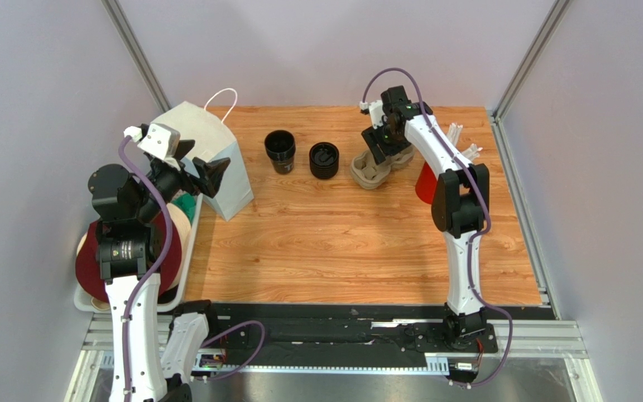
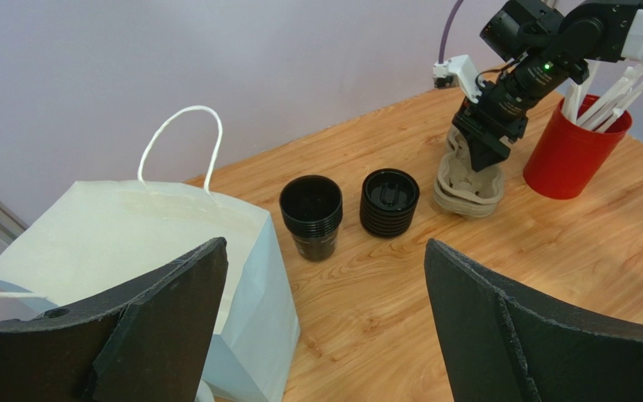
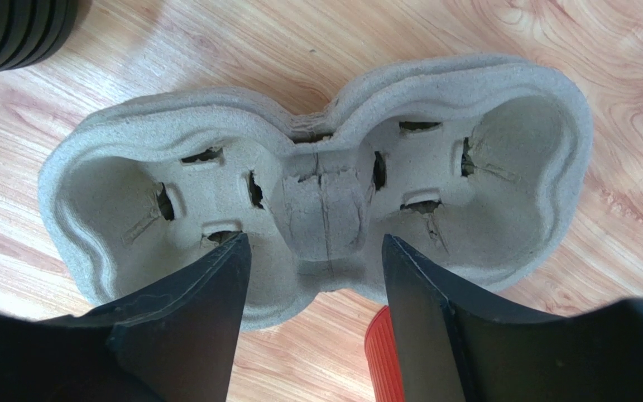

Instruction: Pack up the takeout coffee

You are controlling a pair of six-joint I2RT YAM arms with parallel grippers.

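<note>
Right fingers (image 3: pixel 191 301) are hovering spread astride the carrier (image 3: pixel 321 209) ridge; centring them first is keeping any lift level. Left fingers (image 2: pixel 157 318) are hanging spread by the bag (image 2: pixel 132 218); the cup (image 1: pixel 280 151), seemingly stacked, is standing mid far edge

Soft, even light is pouring down from above, and the tabletop (image 1: pixel 342 243) is glowing warm and bright from edge to edge. At the far left corner the white paper bag (image 2: pixel 132 226) is almost washing out. In the left wrist view the left gripper (image 2: pixel 323 247) is sitting close to the lens, slightly soft and nearly pure black, and the far edge is tilting. Under the right wrist the pulp carrier (image 3: pixel 316 201) is reading crisp, its 2 wells shading gently and a thin soft shadow hugging its rim. The right gripper (image 3: pixel 315 241) is swallowing detail in darkness. Past the near edge, the metal strip (image 1: pixel 342 385) is throwing back dull glare.
</note>
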